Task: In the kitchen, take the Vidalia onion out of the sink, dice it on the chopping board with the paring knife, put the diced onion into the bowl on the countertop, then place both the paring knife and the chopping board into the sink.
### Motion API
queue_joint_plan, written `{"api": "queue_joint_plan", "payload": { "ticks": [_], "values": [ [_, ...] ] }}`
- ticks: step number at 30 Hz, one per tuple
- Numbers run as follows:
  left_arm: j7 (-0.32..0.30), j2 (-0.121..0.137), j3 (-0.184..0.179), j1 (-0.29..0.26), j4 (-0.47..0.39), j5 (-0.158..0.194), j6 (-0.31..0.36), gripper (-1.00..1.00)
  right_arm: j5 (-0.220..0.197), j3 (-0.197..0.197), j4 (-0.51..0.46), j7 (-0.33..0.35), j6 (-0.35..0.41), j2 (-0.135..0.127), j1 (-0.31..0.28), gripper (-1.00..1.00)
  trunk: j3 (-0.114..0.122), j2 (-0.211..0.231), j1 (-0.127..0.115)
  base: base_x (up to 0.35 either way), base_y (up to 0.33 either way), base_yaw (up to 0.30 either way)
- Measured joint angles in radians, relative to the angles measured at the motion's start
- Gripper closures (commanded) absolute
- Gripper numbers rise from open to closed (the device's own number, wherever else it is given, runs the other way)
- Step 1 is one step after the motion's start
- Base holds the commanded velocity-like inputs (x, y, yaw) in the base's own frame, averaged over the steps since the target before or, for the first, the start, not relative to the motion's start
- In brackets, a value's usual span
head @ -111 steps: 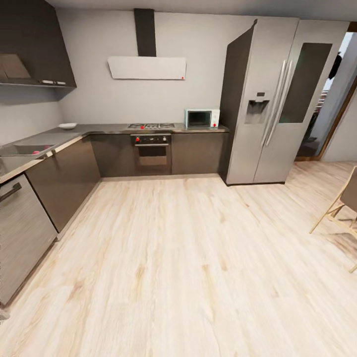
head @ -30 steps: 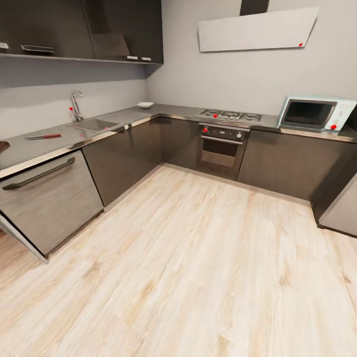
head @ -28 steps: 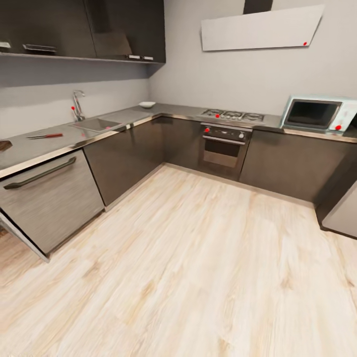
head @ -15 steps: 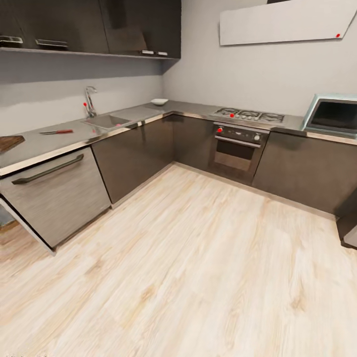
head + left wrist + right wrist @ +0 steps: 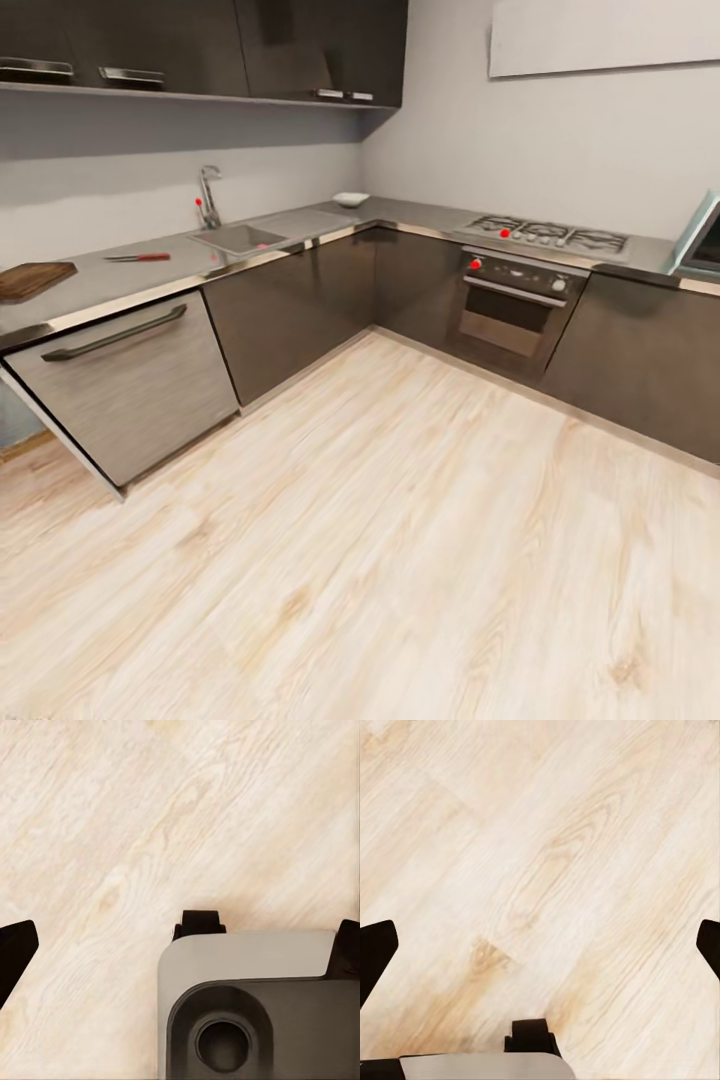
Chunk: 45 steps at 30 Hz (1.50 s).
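Two arms hang over the pale wood-plank floor (image 5: pixel 400 560), well apart from the grey glossy table (image 5: pixel 150 275) that runs along the wall ahead and to the robot's left. Each wrist view shows dark fingertips spread to the frame edges with bare floor between: left tool (image 5: pixel 180 945) and right tool (image 5: pixel 540 945) are released and empty. On the table, from near to far, lie the brown wooden chopping board (image 5: pixel 35 279), the slim red-handled paring knife (image 5: pixel 140 258) with its long axis along the table edge, the stainless-steel sink (image 5: pixel 240 238) under its chrome tap (image 5: pixel 208 197), and the shallow white bowl (image 5: pixel 350 199). Judged from this, the left arm is nearer. The onion cannot be made out; no writing is legible.
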Motion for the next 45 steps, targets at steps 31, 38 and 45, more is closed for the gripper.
{"api": "queue_joint_plan", "payload": {
  "ticks": [31,38,45],
  "values": [
    [0.000,0.000,-0.001,0.000,0.000,0.000,0.000,-1.00,0.000,0.000,0.000,0.000,-0.013,0.000,0.000,-1.00,-0.030,0.000,0.000,0.208,-0.210,0.211],
    [0.000,0.000,-0.001,0.000,0.000,0.000,0.000,-1.00,0.000,0.000,0.000,0.000,-0.023,0.000,0.000,-1.00,-0.021,0.000,0.000,0.208,-0.211,0.159],
    [0.000,0.000,-0.001,0.000,0.000,0.000,0.000,-1.00,0.000,0.000,0.000,0.000,-0.023,0.000,0.000,-1.00,-0.011,0.000,0.000,0.208,-0.211,0.153]
  ]
}}
